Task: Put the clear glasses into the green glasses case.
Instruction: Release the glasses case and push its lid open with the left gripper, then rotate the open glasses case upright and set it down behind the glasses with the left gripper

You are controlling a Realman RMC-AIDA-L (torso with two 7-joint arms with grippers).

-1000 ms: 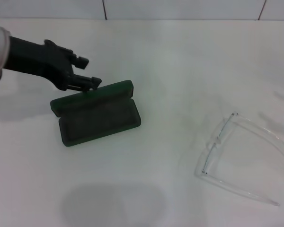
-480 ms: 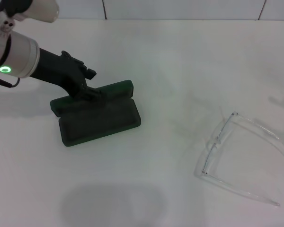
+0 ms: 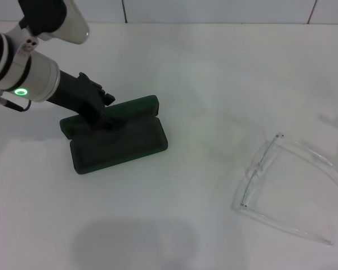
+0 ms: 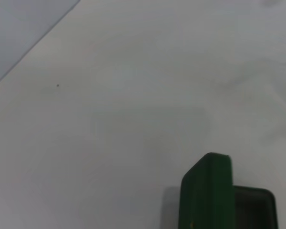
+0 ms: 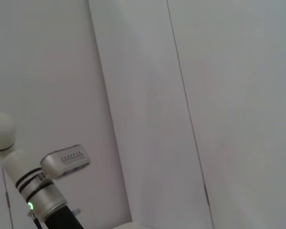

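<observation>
Surface: pale and plain, it fills almost all that my left wrist camera sees.
Speck: one tiny dark dot sits on the surface, well apart from anything else.
Band beyond the edge: a slightly bluer, greyer area lies past a straight slanting line in one corner; I cannot tell what it is.
Green glasses case: only one end shows, dark green with rounded corners, the lid standing up from the base.
Lining: darker, seen inside the base beside the raised lid.
Shadow: a faint grey patch lies on the surface just beside the case.
</observation>
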